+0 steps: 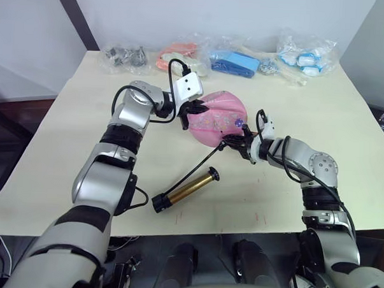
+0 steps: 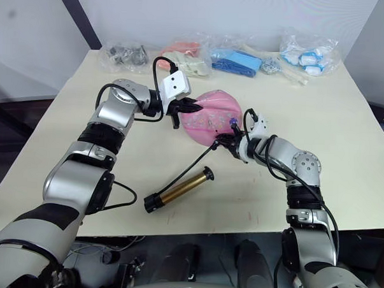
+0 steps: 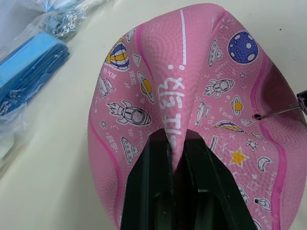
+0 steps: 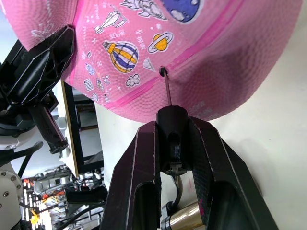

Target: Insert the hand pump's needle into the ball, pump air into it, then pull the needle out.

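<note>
While the surface (image 1: 345, 144), a pale cream top, carries every item, the ball (image 1: 217, 118) sits near its centre, pink, printed with rockets and planets, and visibly dented. Along the surface's far edge, at 12 o'clock from the ball, lies a row of clear plastic bags: one with dark metal parts (image 1: 124, 56), one with orange items (image 1: 181, 54), one with blue items (image 1: 235, 63), and one with white and blue items (image 1: 305, 58).

The left gripper (image 1: 195, 110) meets the ball at its 9 o'clock side. Its jaws are closed on a pinched fold of the ball's soft skin; the left wrist view shows the fold squeezed between the two black fingers (image 3: 153, 182).

The hand pump (image 1: 185, 190) lies flat on the surface at 6 o'clock from the ball, apart from it, with no gripper on it. Its gold-brass cylinder runs diagonally, one black end cap toward the near edge and the other toward the ball. The thin black hose (image 1: 209, 154) runs from the pump up toward the right gripper.

The right gripper (image 1: 243, 145) sits just beside the ball at its 4 o'clock side. Its jaws are closed on the small black fitting (image 4: 171, 120) at the hose end.

The needle (image 4: 166, 88) projects from that fitting, and its tip touches the small valve hole (image 3: 257, 115) in the ball. How far the tip enters the hole cannot be determined.
</note>
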Available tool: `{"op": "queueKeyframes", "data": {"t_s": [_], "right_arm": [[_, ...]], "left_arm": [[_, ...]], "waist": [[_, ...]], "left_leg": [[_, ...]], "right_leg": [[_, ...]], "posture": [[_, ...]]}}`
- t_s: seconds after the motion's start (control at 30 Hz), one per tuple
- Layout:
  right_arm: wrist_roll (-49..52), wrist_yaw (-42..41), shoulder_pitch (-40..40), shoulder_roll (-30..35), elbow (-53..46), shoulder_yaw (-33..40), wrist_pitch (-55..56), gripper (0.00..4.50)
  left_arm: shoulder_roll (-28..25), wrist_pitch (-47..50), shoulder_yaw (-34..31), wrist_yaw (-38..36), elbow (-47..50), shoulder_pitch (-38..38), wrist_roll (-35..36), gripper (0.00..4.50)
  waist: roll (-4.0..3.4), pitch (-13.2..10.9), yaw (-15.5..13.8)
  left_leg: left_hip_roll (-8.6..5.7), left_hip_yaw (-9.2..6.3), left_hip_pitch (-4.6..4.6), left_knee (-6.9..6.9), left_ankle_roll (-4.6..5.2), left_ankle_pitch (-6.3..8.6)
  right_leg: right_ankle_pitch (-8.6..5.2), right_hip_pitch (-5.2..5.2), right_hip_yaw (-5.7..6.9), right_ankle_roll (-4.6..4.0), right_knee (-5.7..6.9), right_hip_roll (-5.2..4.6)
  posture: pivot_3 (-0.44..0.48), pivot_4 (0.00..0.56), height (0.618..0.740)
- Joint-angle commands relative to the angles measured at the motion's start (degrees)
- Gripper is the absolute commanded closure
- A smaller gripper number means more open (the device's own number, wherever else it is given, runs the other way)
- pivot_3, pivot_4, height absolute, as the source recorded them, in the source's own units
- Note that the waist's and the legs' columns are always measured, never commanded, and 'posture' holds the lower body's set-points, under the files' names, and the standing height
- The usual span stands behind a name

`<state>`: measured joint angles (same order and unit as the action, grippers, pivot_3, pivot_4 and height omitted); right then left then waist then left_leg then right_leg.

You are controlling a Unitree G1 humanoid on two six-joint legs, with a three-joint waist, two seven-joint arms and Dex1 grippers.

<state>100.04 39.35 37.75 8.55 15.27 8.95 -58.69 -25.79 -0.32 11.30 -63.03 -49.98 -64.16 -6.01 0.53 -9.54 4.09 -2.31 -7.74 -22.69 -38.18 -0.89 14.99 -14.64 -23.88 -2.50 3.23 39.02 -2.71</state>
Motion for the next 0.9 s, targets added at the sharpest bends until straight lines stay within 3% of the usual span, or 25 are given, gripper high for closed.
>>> {"op": "queueKeyframes", "data": {"t_s": [0.03,0.9], "right_arm": [[0.78,1.39,0.36,-0.04,-0.17,0.75,-0.57,4.19],[3.82,4.78,-1.17,-0.59,-3.36,0.60,-0.24,4.19]], "left_arm": [[-0.35,-0.53,-0.67,-0.94,2.73,0.02,1.09,4.50],[-0.51,0.10,-0.54,-1.08,3.92,0.68,1.33,4.50]], "waist": [[0.00,0.00,0.01],[0.00,0.00,0.01]], "left_leg": [[0.00,0.00,0.00,0.00,0.00,0.00],[0.00,0.00,0.00,0.00,0.00,0.00]], "right_leg": [[0.00,0.00,0.00,0.00,0.00,0.00],[0.00,0.00,0.00,0.00,-0.01,0.00]], "posture": [[0.000,0.150,0.740],[0.000,0.150,0.740]]}}
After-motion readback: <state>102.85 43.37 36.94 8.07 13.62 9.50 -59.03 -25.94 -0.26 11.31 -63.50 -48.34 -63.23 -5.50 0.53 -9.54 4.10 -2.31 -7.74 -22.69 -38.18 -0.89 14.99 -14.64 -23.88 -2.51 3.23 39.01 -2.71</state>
